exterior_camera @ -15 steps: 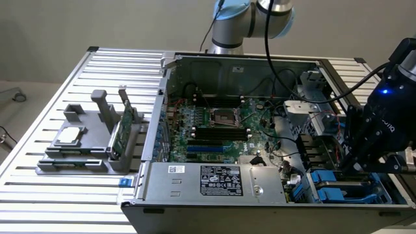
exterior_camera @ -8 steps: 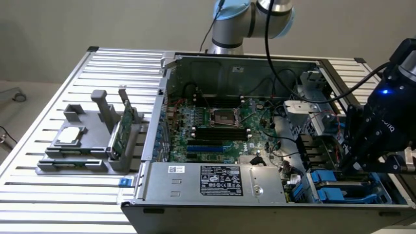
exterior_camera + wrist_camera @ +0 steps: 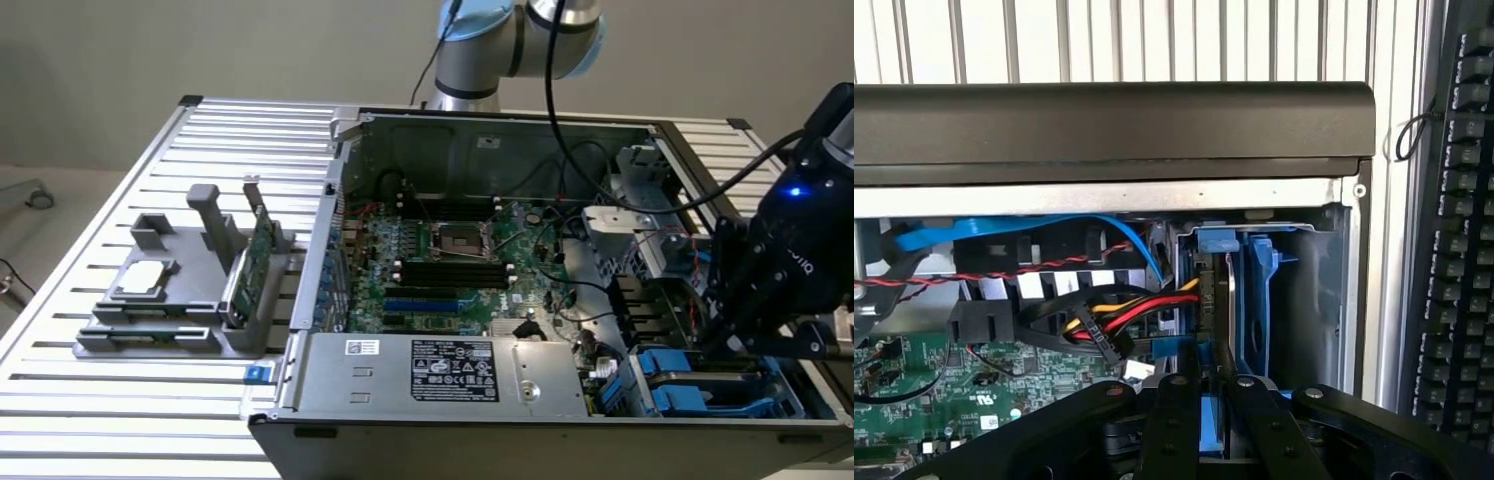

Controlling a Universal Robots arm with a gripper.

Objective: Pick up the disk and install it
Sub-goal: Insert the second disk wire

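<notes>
The disk stands on edge in its bright blue carrier, inside the drive bay at the corner of the open computer case. My gripper is right over it. The two black fingers stand close together with the carrier's blue edge between them, shut on it. In the exterior view the gripper hangs low over the bay at the case's front right, where blue carrier plastic shows below it.
Red, yellow and black power leads and a blue data cable run beside the bay. The motherboard and power supply fill the case. A grey fixture with a chip and green card stands at the exterior view's left. A keyboard lies outside the case.
</notes>
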